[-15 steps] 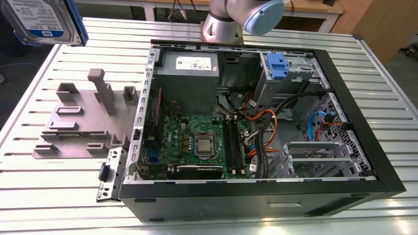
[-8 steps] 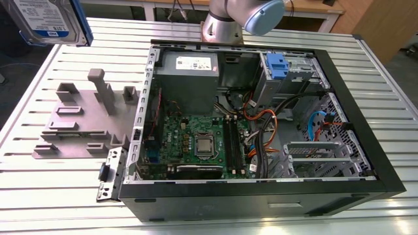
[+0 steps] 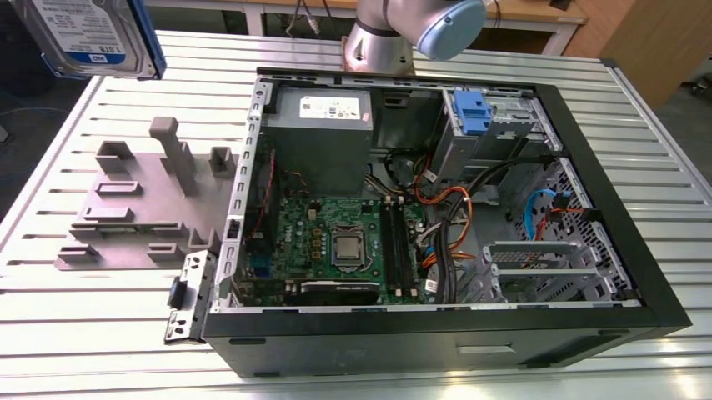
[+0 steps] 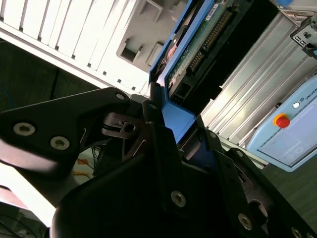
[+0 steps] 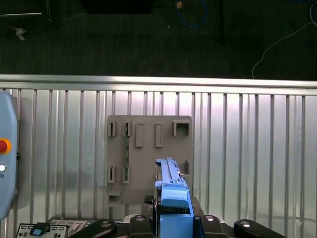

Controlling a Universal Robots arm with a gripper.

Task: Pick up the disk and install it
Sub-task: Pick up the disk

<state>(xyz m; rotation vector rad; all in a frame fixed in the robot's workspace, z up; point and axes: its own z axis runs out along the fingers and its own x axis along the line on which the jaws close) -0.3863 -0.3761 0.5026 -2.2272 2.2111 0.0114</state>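
The disk [image 3: 95, 37], silver with a blue-and-white label and a blue frame, hangs high in the air at the exterior view's upper left, clear of the table. In the second wrist view my gripper [image 4: 181, 126] is shut on the disk [image 4: 195, 44], its black fingers [image 4: 156, 134] clamping the blue carrier frame, with the green circuit-board side showing. In the first wrist view the disk [image 5: 171, 191] stands edge-on in the gripper [image 5: 173, 218], above the grey fixture plate [image 5: 148, 144] on the table.
An open computer case [image 3: 656, 275] lies on the slatted metal table [image 3: 100, 325], with a blue latch [image 3: 473, 112] at its drive bay. The grey fixture plate [image 3: 133, 208] with upright posts sits beside it. A teach pendant [image 4: 292, 124] lies nearby.
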